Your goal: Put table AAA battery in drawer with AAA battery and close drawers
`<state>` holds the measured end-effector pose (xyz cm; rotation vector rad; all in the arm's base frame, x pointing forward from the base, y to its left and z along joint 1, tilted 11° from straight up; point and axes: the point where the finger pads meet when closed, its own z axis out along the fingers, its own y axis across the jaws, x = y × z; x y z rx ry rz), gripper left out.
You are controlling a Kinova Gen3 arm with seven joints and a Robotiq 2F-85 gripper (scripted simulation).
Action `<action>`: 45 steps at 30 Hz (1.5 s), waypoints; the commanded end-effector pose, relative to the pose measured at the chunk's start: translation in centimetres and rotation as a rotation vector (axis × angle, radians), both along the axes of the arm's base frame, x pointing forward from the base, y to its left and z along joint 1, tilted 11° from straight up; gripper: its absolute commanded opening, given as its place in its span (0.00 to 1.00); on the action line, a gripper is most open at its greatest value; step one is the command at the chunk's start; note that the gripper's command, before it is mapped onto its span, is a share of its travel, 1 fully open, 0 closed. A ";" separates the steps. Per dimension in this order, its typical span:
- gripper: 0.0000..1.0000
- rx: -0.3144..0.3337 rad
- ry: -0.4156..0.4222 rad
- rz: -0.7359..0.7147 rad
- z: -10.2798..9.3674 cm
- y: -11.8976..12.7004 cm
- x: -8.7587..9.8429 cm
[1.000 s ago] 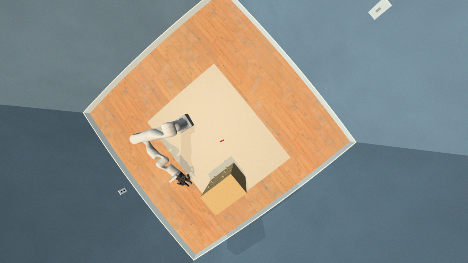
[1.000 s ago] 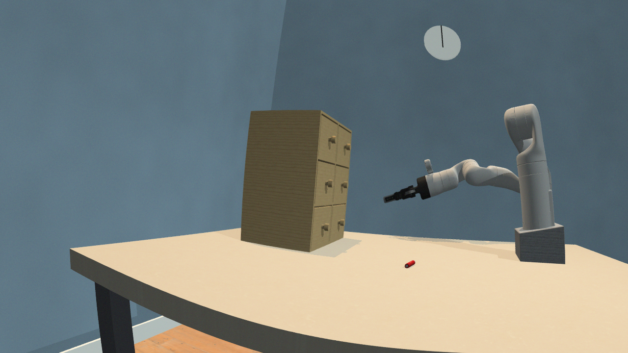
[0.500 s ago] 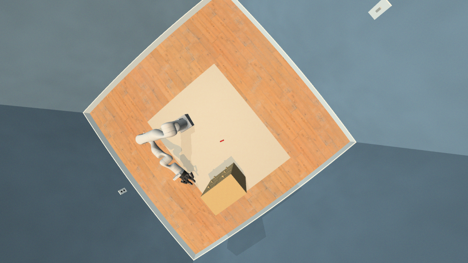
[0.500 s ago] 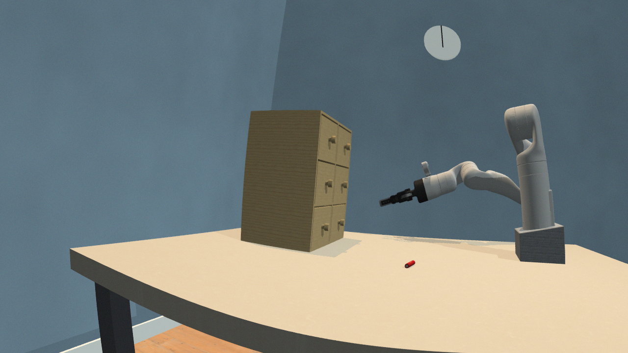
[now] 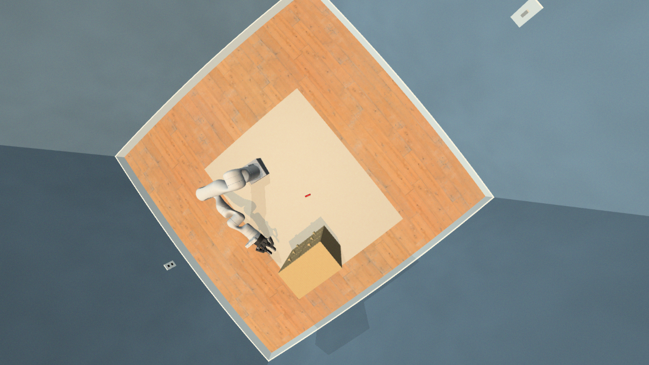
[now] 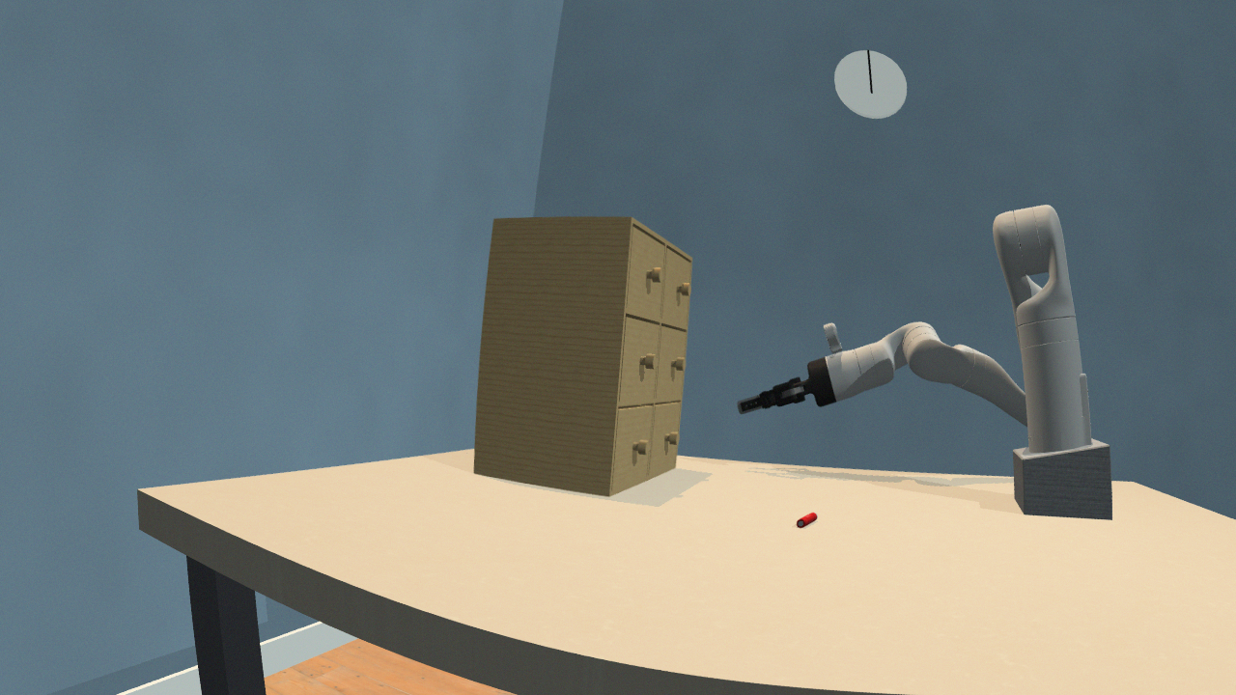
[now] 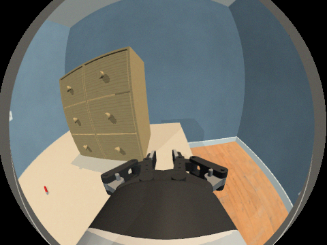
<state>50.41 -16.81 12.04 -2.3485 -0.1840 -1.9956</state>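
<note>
Before the six-drawer wooden chest (image 5: 310, 271) (image 6: 552, 354) (image 7: 108, 105), the robot's black jaws (image 5: 274, 248) (image 6: 742, 406) hover partly open and empty, apparently lining up to open a drawer; the next move likely calls for reaching a knob, while the red cylindrical AAA battery (image 5: 307, 195) (image 6: 806, 520) (image 7: 45, 190) lies in front of the chest.

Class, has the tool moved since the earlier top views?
Yes. In the top view, the tool has moved nearer the chest.
</note>
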 end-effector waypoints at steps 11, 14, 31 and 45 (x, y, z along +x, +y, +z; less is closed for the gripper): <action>0.33 0.014 -0.003 -0.003 -0.7 2.7 0.6; 0.33 0.011 -0.003 -0.003 -0.8 3.2 0.7; 0.33 0.009 -0.004 -0.004 -1.6 6.1 1.3; 0.33 0.009 -0.005 -0.005 -2.3 8.3 1.8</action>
